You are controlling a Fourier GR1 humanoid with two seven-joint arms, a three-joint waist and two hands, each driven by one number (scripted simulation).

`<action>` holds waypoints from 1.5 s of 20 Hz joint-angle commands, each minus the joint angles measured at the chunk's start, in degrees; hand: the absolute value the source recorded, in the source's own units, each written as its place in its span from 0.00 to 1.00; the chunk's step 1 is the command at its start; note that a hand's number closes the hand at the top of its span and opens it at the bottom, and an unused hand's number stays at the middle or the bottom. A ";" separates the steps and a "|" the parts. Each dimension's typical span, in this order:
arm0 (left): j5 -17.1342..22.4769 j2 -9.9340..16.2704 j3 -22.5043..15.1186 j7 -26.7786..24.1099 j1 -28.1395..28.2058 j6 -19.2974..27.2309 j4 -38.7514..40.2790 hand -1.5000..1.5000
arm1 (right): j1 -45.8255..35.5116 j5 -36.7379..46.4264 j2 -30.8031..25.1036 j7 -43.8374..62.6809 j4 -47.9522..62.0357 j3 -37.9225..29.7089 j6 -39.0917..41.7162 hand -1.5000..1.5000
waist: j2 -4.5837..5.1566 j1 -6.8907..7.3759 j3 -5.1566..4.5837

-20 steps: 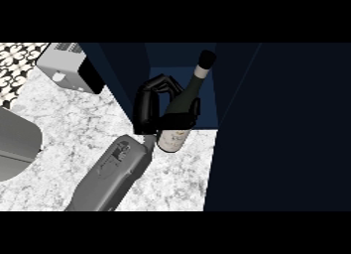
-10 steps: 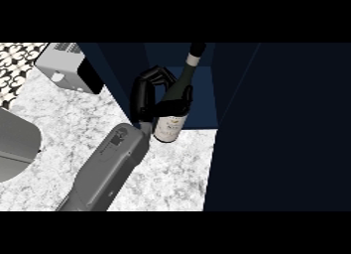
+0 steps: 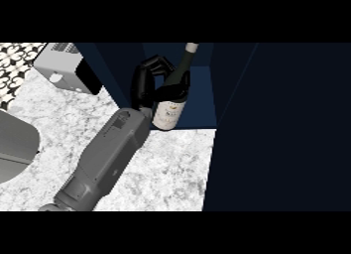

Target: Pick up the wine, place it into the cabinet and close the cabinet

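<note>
Wine [image 3: 171, 99] sits clamped in right hand [image 3: 146, 82], tilted inside the open cabinet [image 3: 200, 99] edge.

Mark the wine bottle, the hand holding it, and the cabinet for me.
wine bottle [image 3: 166, 113]: head view, on its pale label.
hand [image 3: 143, 79]: head view, on the black palm beside the bottle.
cabinet [image 3: 200, 94]: head view, on the blue inner wall behind the bottle.

One grey forearm outstretched, hand [image 3: 146, 82] with fingers [image 3: 158, 64] curled.
</note>
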 commanded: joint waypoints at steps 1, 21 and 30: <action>1.50 -0.03 0.80 -0.47 -4.18 -0.27 5.33 1.00 | 1.00 -2.40 0.78 1.96 -4.80 0.41 -0.89 0.00 | 0.03 -0.16 -0.01; 1.91 -0.02 10.59 -10.76 -16.86 1.18 24.66 1.00 | 1.72 -3.21 0.63 -2.45 -1.12 0.49 1.26 0.00 | 0.51 -1.20 0.01; 4.96 2.20 16.33 -13.50 -16.17 -6.05 28.05 1.00 | 1.18 -1.54 1.73 -2.61 -1.18 2.77 0.82 0.00 | 1.02 -1.91 -0.03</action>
